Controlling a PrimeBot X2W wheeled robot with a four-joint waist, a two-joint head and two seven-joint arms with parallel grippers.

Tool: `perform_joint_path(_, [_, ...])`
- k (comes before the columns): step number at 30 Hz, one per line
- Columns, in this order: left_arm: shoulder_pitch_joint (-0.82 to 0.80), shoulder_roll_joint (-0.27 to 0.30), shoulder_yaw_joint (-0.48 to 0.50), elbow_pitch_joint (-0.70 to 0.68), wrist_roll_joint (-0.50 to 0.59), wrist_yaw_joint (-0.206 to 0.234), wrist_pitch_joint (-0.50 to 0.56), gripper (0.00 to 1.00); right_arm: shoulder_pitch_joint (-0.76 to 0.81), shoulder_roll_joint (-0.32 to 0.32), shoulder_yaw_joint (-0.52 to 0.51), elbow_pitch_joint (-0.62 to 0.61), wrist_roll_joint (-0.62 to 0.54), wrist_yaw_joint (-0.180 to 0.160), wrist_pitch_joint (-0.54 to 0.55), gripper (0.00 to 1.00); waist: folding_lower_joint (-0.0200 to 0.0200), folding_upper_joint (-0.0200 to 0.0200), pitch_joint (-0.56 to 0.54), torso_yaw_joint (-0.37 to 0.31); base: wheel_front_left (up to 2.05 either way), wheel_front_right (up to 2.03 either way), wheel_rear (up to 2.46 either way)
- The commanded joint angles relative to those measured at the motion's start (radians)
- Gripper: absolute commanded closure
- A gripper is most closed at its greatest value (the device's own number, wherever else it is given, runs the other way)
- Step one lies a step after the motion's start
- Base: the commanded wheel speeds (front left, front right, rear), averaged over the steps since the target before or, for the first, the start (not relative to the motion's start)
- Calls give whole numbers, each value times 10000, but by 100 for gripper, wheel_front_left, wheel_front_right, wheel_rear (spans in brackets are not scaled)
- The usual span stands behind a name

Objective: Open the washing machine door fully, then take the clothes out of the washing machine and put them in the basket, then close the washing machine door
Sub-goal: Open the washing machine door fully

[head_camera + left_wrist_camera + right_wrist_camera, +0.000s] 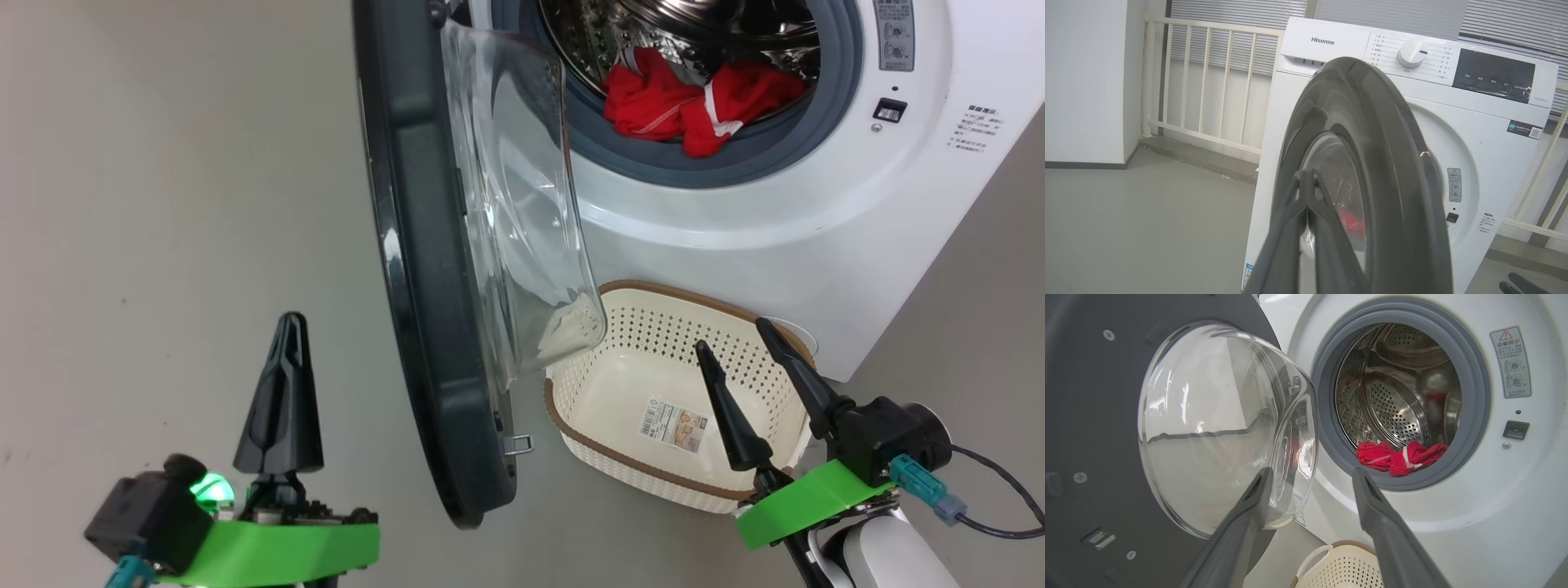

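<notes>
Two grippers up, so I'll go left to right. My left gripper (pixel 291 322) sits well up off the floor (pixel 163 204), jaws pinched together on nothing, just outside the washing machine door (pixel 424 245). That door stands swung out, roughly edge-on to me, all glossy black rim and bulging glass. I'd call it stiff, hinged and slick, so if it needs more swing, a push on the rim beats any pinch.

Next comes the washing machine (pixel 735 220). The clothes (pixel 694 102) lie bunched at the front of the drum (pixel 694 33), against the grey gasket (pixel 653 159). They look like light, floppy fabric that will drape and snag, so I'd bite a thick fold at the top of the heap.

Below, the basket (pixel 653 287) waits on the floor just in front of the machine, nothing in it bar its sticker (pixel 673 425). My right gripper (pixel 732 335) hovers above it, jaws spread wide, holding nothing.
</notes>
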Motion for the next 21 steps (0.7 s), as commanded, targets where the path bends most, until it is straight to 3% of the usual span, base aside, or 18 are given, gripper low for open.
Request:
perform_joint_path(1, [-484, 156, 244, -642, 42, 63, -51, 100, -182, 60, 249, -244, -34, 63, -64, 0, 0, 0, 11, -23, 0, 0, 0])
perform_joint_path(10, [-858, 156, -235, -2029, 299, 114, -51, 100, -219, 60, 279, -224, 0, 63, -64, 0, 0, 0, 35, -91, 0, 0, 0])
perform_joint_path(21, [-982, 156, -2226, -2250, 732, -56, 151, 100, -283, 60, 356, -201, 48, 63, -64, 0, 0, 0, 54, -228, 0, 0, 0])
